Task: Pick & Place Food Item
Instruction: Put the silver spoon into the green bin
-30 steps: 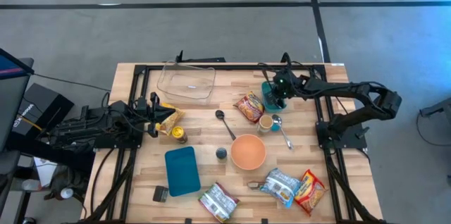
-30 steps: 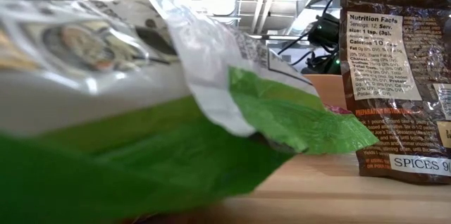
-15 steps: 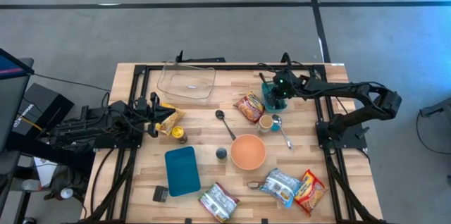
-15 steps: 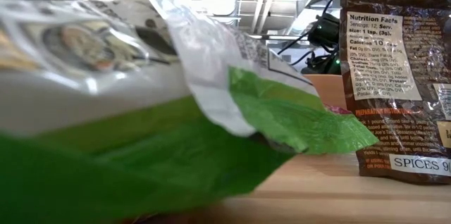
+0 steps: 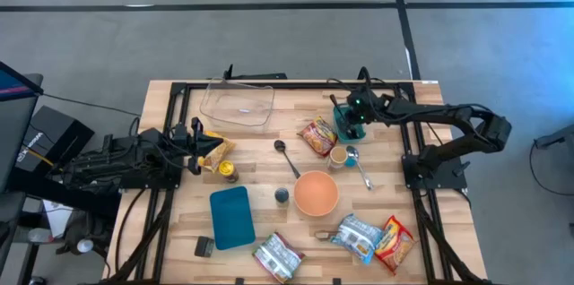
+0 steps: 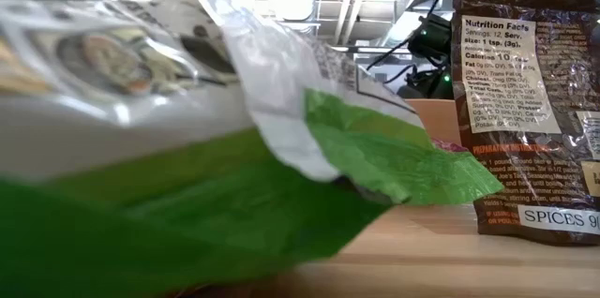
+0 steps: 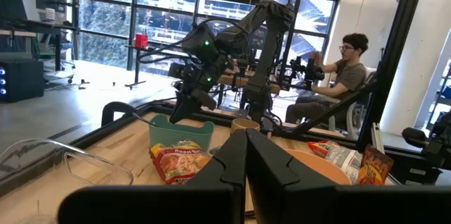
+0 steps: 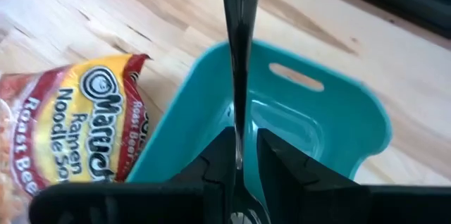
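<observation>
The right pincer (image 8: 238,155) is slightly open around a dark utensil (image 8: 238,55) upright in the teal bin (image 8: 331,132) beside the ramen packet (image 8: 67,122) — with the fingers parted, it could tip out; the left pincer (image 7: 245,155) waits, pressed together.

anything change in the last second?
Barely. The right arm shifts slightly in the low view. Its right tool stays over the teal bin, with the dark utensil handle upright between its fingers; I can't tell whether it is gripped. The left tool stays shut at the table's left. Packets, bowl and cup are unmoved.
</observation>
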`<move>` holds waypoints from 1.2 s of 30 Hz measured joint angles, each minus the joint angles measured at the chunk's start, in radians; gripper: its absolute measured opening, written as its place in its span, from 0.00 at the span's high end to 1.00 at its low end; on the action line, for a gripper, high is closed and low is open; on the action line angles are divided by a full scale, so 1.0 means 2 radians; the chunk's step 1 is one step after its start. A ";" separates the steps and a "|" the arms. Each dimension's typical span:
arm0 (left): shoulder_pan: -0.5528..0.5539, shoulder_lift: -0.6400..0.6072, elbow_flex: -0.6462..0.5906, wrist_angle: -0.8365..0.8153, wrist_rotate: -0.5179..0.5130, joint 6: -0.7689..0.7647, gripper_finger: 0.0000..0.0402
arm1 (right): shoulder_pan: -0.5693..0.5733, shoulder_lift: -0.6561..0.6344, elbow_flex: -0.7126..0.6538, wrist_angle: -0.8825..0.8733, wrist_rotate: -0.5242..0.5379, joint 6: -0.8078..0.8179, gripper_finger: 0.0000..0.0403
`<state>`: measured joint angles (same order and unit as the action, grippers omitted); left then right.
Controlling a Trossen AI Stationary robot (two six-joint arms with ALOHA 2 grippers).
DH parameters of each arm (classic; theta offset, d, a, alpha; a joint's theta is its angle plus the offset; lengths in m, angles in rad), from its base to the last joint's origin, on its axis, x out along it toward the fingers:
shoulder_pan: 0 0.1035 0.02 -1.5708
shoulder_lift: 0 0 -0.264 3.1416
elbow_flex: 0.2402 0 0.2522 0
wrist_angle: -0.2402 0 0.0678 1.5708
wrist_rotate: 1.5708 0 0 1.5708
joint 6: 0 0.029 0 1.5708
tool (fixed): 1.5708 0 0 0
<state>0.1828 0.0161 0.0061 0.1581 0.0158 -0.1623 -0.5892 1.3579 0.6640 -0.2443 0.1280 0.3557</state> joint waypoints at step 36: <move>0.000 0.000 0.000 0.000 0.000 0.000 1.00 | 0.077 0.000 0.129 -0.231 0.002 0.031 0.86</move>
<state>0.1829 0.0160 0.0061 0.1581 0.0158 -0.1623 -0.4344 1.3586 0.9213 -0.7054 0.1326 0.4167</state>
